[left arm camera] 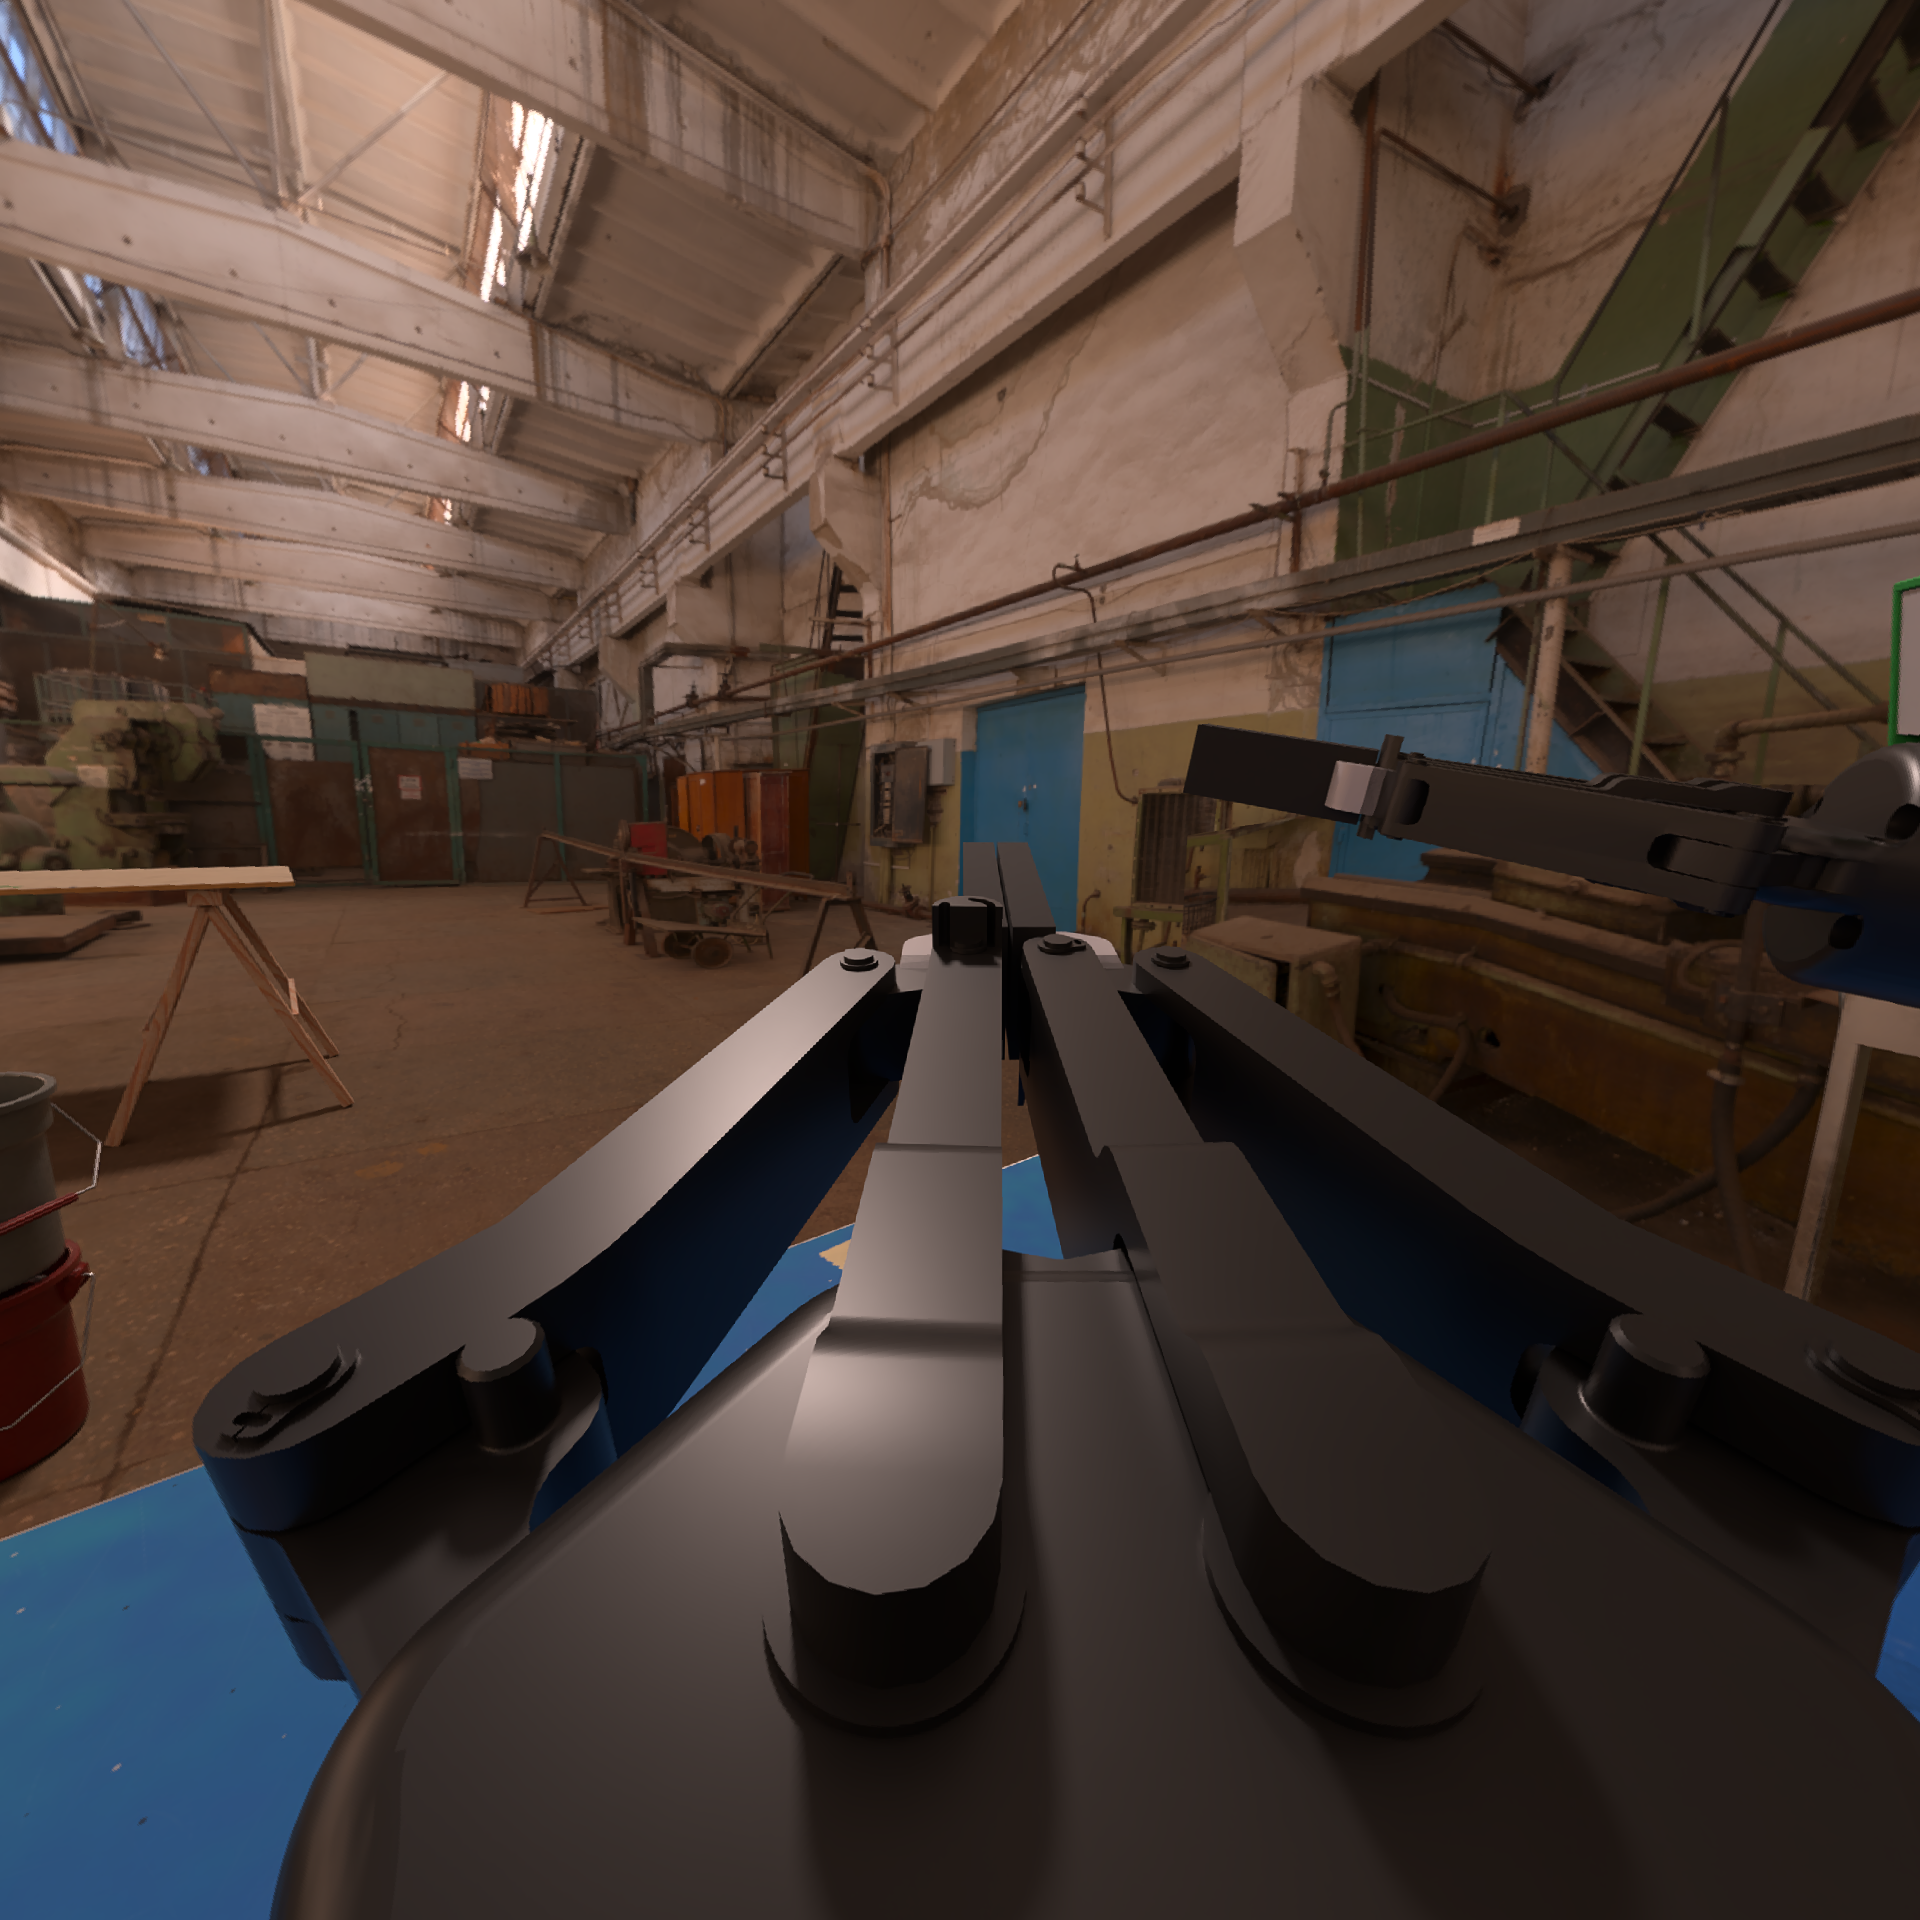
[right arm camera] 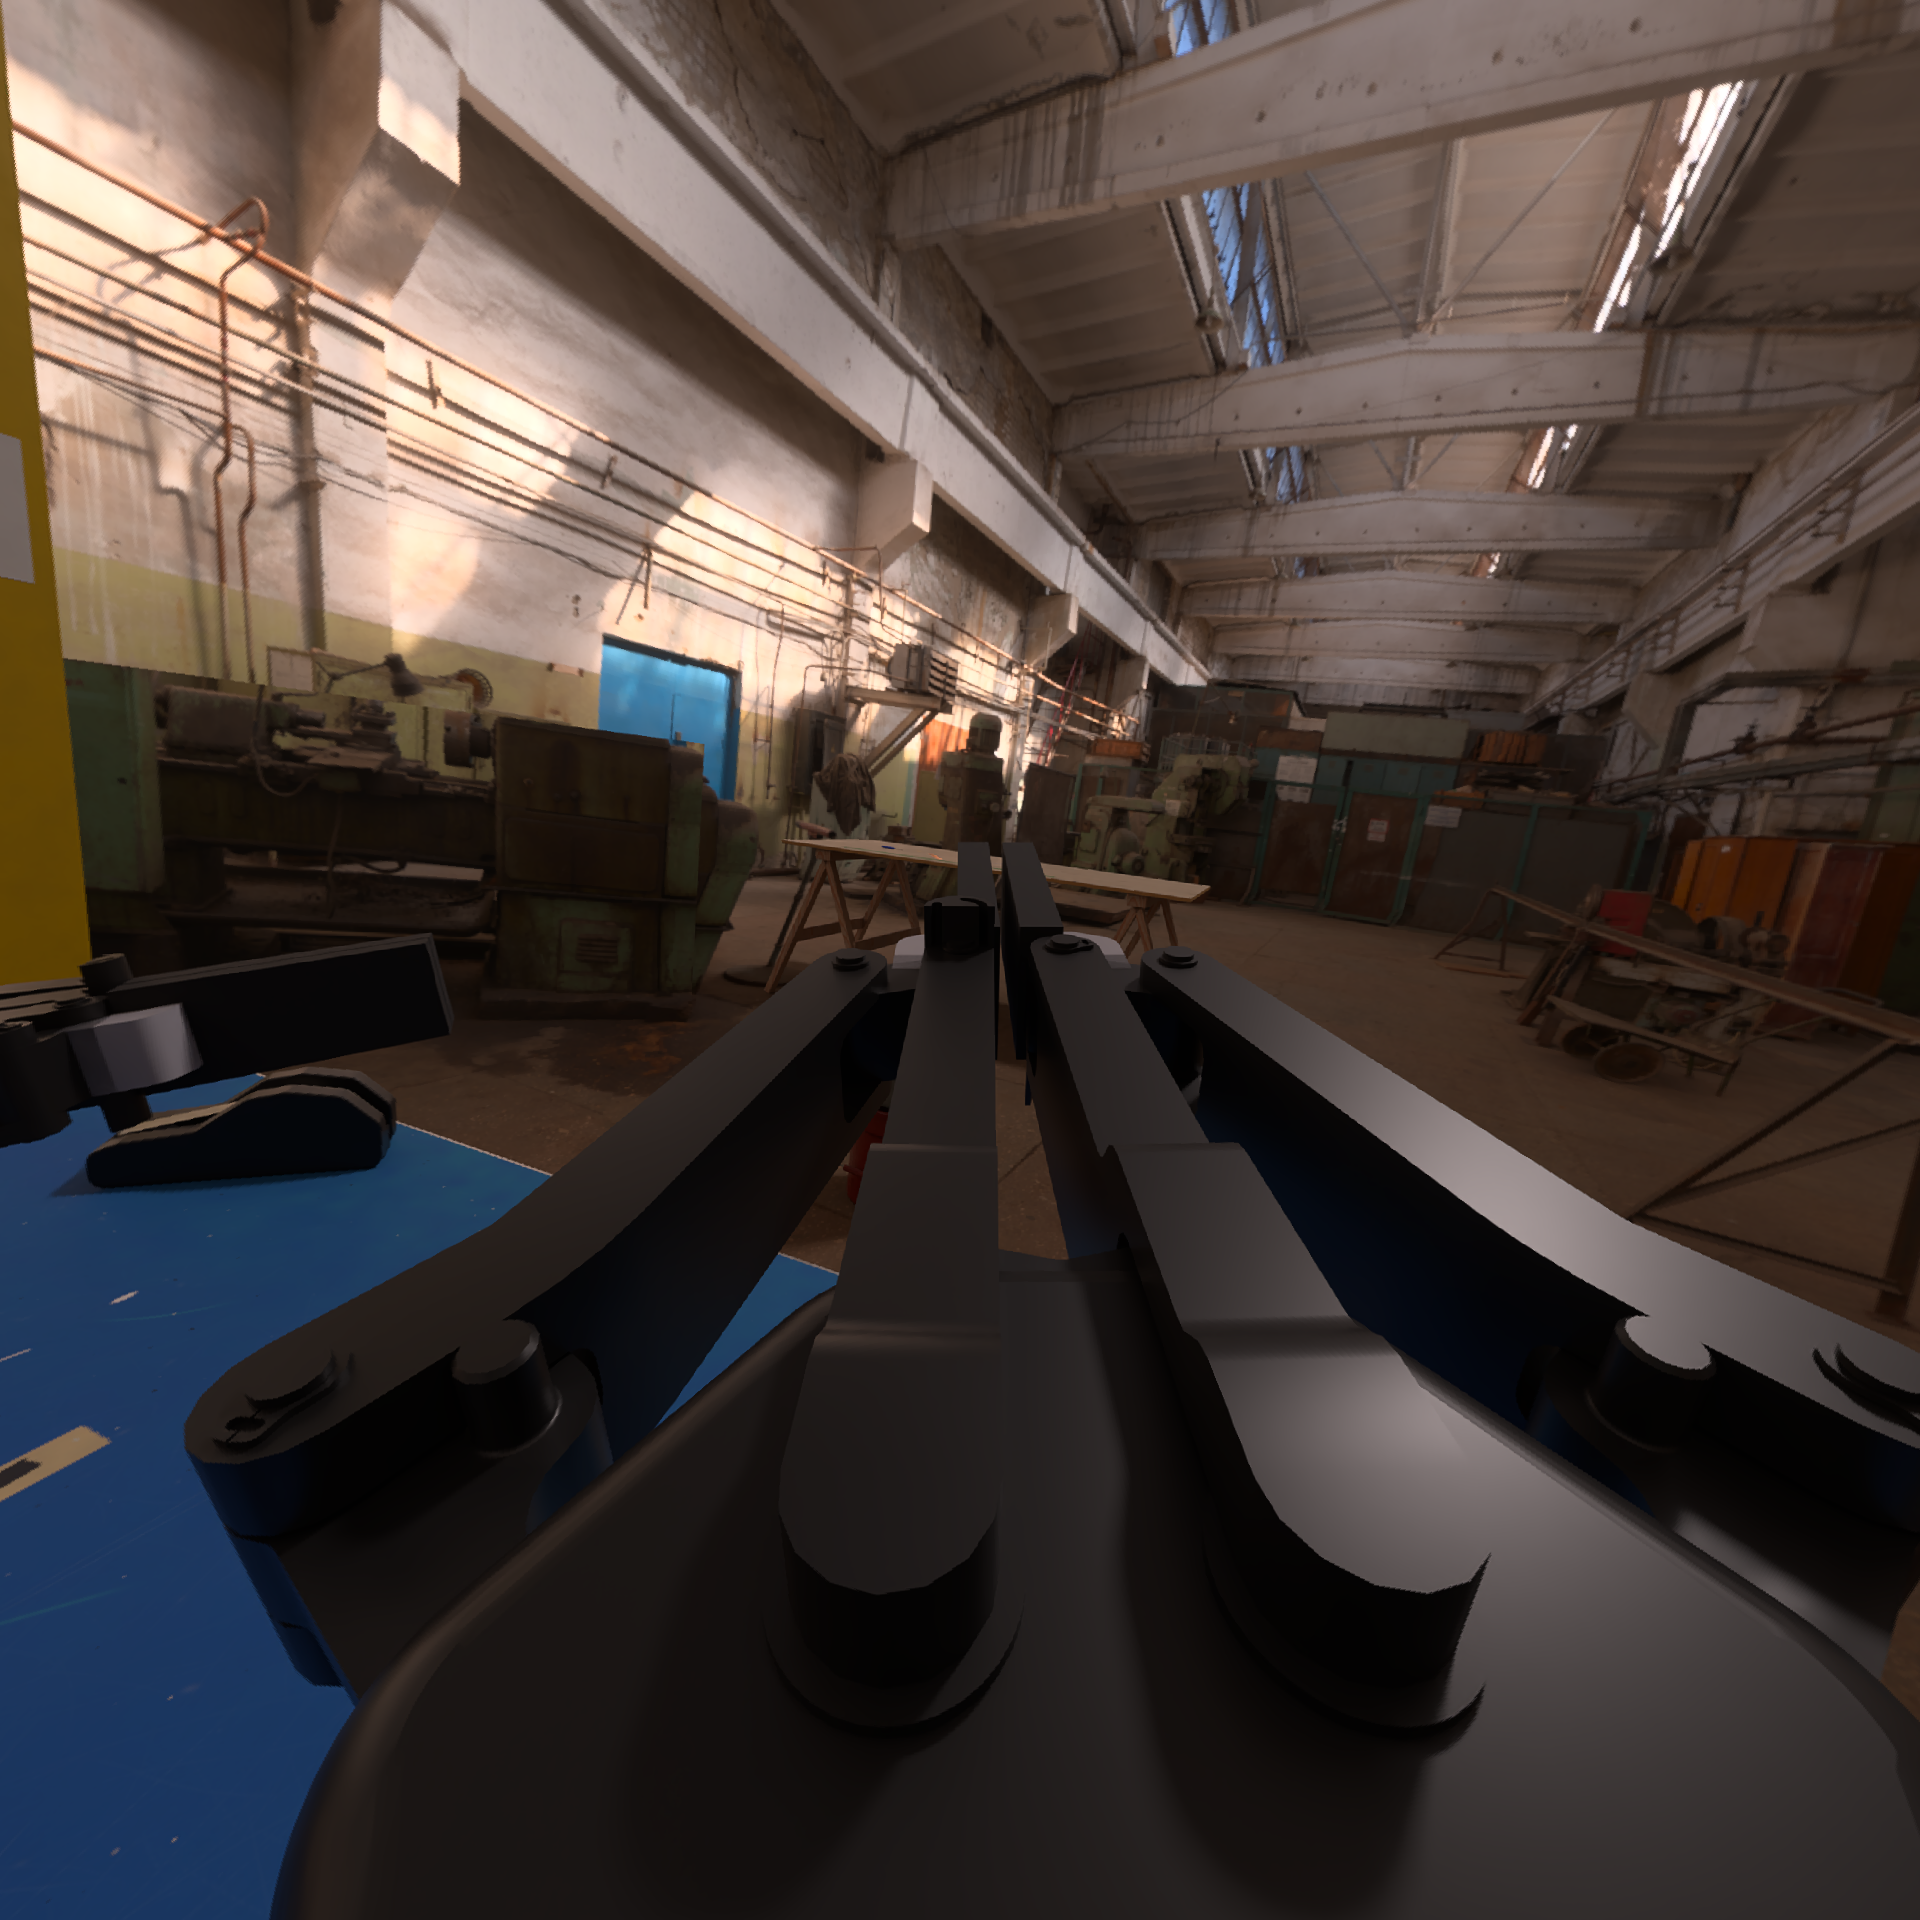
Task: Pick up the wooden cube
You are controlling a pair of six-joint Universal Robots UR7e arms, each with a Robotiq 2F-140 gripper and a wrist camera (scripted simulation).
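I see no wooden cube clearly in either view. My left gripper (left arm camera: 995, 868) is shut, its fingers pressed together with nothing between them, pointing level out over the blue table (left arm camera: 125, 1714). My right gripper (right arm camera: 995, 868) is also shut and empty, pointing level over the same table (right arm camera: 156, 1351). Each gripper shows in the other's view: the right one at the right of the left wrist view (left arm camera: 1558, 821), the left one at the left of the right wrist view (right arm camera: 291, 992). A tan sliver (right arm camera: 1908, 1652) shows at the right edge; I cannot tell what it is.
A grey pot (left arm camera: 26, 1153) stacked on a red bucket (left arm camera: 36, 1361) stands at the left. A green-framed white panel (left arm camera: 1907, 665) is at the right edge, and a yellow panel (right arm camera: 31, 416) at the left edge of the right wrist view. A tan mark (right arm camera: 57, 1446) lies on the table.
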